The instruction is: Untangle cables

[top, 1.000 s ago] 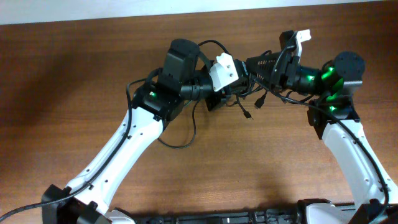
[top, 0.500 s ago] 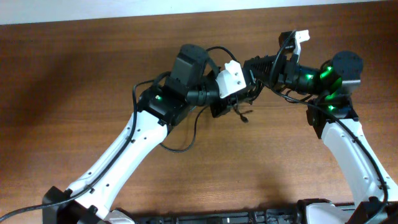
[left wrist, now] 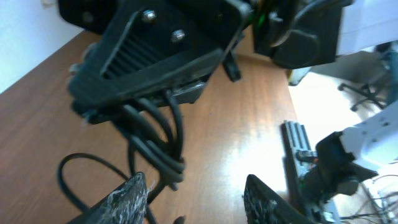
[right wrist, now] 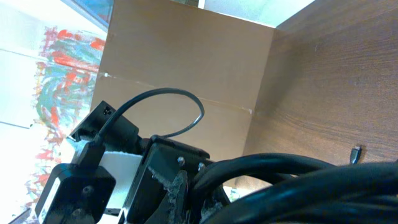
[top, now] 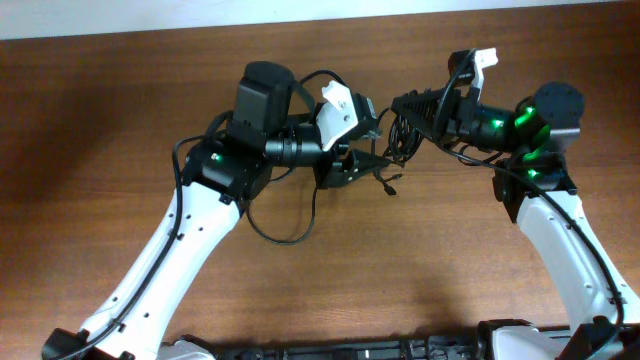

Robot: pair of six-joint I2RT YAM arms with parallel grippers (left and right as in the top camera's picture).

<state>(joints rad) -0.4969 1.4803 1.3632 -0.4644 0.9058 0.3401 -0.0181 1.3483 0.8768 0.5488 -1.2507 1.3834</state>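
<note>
Cables: we see a bunch of thin black cables looped together and held up off the table. From overhead they sit at about 1 o'clock from the table's middle, between the two claws.
Loose end: one cord drops from the bunch toward 6 o'clock and ends in a small plug. We cannot tell whether it lies on the wood or hangs just over it.
Right claw: the right claw sits at 12 o'clock of the bunch, touching it. In the left wrist view several strands hang from under its ribbed black body. In its own view they cross thick and blurred right before the lens. We read it as closed on the cables.
Left claw: the left claw sits at about 8 o'clock of the bunch, just beside it. Its two fingers stand wide apart and we see nothing gripped between them. The hanging strands pass near the finger on the 6 o'clock side. We cannot tell whether they touch it.
Arms: both are white with black joints and reach in from 7 and 5 o'clock. Green lights glow on the right one. A thicker black wire loops from the left one over the table.
Table: brown wood.
</note>
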